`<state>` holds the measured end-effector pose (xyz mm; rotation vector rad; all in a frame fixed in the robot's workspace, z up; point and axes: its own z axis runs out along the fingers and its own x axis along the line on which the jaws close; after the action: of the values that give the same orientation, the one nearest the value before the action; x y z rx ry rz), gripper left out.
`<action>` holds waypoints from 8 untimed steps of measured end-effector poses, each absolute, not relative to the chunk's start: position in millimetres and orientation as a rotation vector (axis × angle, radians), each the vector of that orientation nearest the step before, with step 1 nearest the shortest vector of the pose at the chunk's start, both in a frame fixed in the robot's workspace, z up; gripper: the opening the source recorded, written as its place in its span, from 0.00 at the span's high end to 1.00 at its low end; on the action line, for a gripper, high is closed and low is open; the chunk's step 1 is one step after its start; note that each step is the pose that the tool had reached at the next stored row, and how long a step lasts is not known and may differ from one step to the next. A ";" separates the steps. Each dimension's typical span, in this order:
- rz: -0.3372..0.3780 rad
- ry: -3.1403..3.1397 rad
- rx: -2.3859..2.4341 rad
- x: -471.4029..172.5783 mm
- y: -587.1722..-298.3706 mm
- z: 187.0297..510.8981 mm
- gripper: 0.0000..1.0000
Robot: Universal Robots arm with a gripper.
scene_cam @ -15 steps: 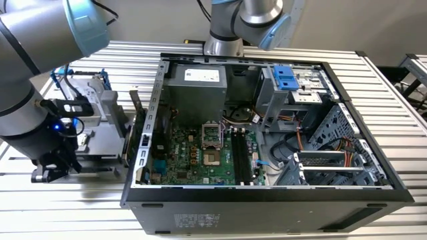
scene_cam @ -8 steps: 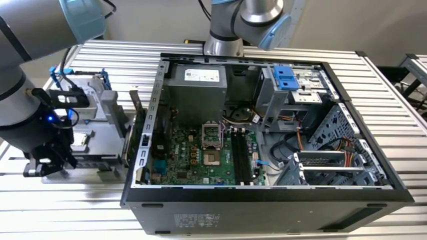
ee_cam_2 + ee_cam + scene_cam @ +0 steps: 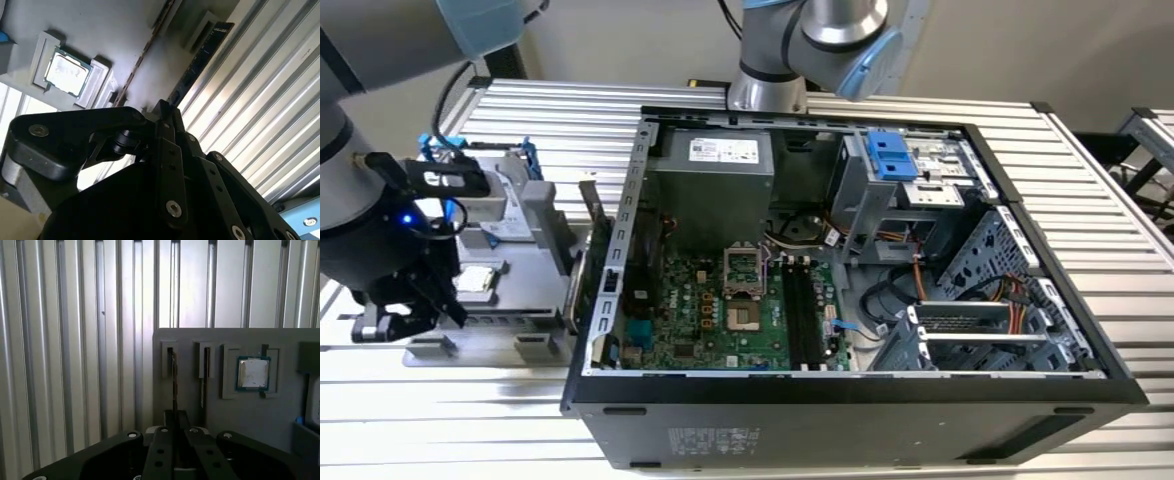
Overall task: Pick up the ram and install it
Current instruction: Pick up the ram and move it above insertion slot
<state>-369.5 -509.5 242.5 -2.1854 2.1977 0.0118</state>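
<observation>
No print can be read here: the white label (image 3: 723,150) on the power supply (image 3: 707,200) and the sticker (image 3: 715,440) on the computer case (image 3: 881,425) carry lettering too small to make out.

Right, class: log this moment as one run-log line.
black gripper: at thin dark greenish-blue ram stick | ram: held, out of grey tray slot | install: not done

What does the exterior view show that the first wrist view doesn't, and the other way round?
Exterior view: the open computer case with its motherboard, and the arm above the grey holder. First wrist view: an edge-on look at the ram in the gripper, and at a second stick standing in the holder's slots. Shared: the gripper, the holder, the processor chip on it, the ribbed table.
</observation>
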 end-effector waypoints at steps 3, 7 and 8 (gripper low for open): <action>0.011 2.197 -2.185 -369.5 -509.5 250.9 1.00; 0.010 2.197 -2.185 -369.6 -509.5 260.4 1.00; 0.010 2.197 -2.185 -369.6 -509.5 261.8 1.00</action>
<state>-369.6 -509.5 261.8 -2.1845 2.1968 0.0101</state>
